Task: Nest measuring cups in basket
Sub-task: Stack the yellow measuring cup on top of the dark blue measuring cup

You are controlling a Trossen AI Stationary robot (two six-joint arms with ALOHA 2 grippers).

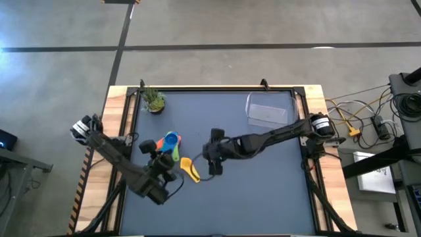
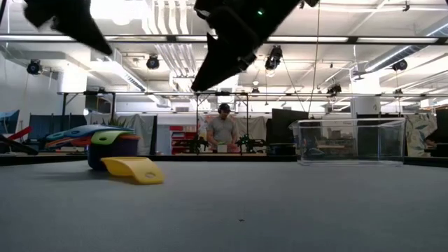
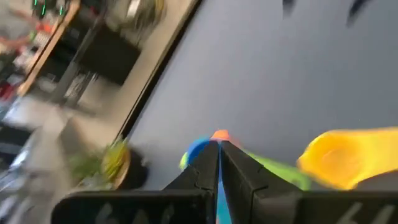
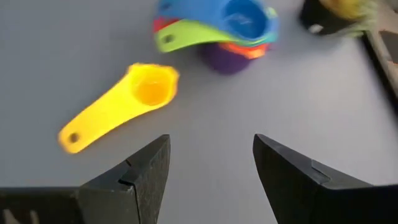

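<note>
We see the yellow measuring cup lying alone on the dark table, handle flat, just beside a stack of the other measuring cups. In the stack the blue cup sits on top, w/ green, orange, red and a purple cup under it; we can't make out every colour. In the low view the yellow one lies tipped in front of the purple cup, close to it; whether they touch we can't tell.

The right claw hangs over the table's middle, near the yellow cup but apart from it. In the right wrist view its two dark fingers stand apart w/ bare table between them, nothing gripped, and the yellow cup lies beyond the tips.

The left claw hangs well above the stack. In the left wrist view its fingers are pressed together, closed on nothing we can see, w/ the blue cup and yellow cup past them.

The clear basket stands near the table's far right corner, well apart from the cups; in the low view it looks hollow. A small potted plant stands at the far left corner. A person stands in the room behind.
</note>
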